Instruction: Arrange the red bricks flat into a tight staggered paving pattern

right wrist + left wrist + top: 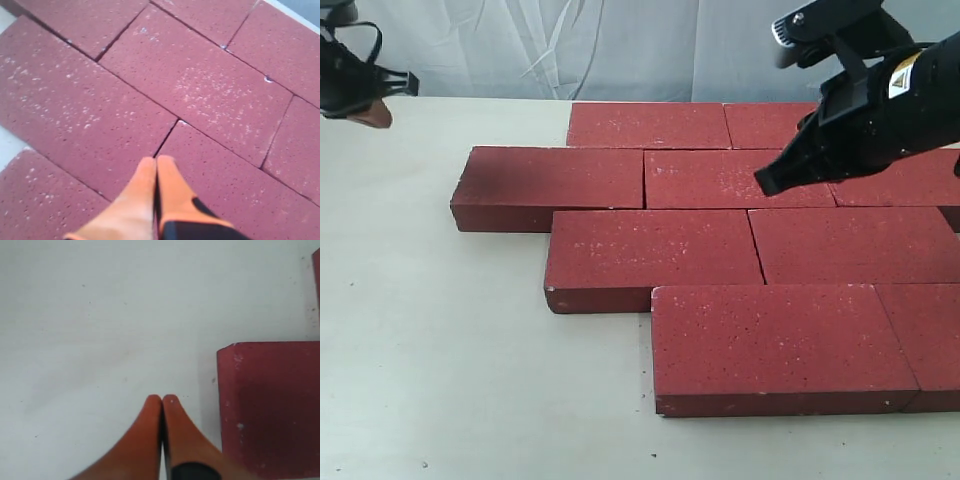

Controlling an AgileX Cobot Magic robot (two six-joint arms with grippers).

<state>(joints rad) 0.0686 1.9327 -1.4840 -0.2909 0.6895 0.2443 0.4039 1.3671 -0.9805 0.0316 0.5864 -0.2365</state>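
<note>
The bricks (pixel 650 255) are lying flat on the desk (pixel 440 380) in four snug staggered rows, paving seemingly all but done, as the left claw (pixel 161 400) and right claw (pixel 156 161) are hovering empty, pinched together.

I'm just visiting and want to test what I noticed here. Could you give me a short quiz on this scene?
1. True or false: the right gripper holds one of the red bricks.
2. How many staggered rows do the bricks form in the exterior view? A two, B four, C six.
3. Fill in: the left gripper hangs over the bare ___.
Key: 1 false, it is shut and empty; 2 B; 3 table.
</note>
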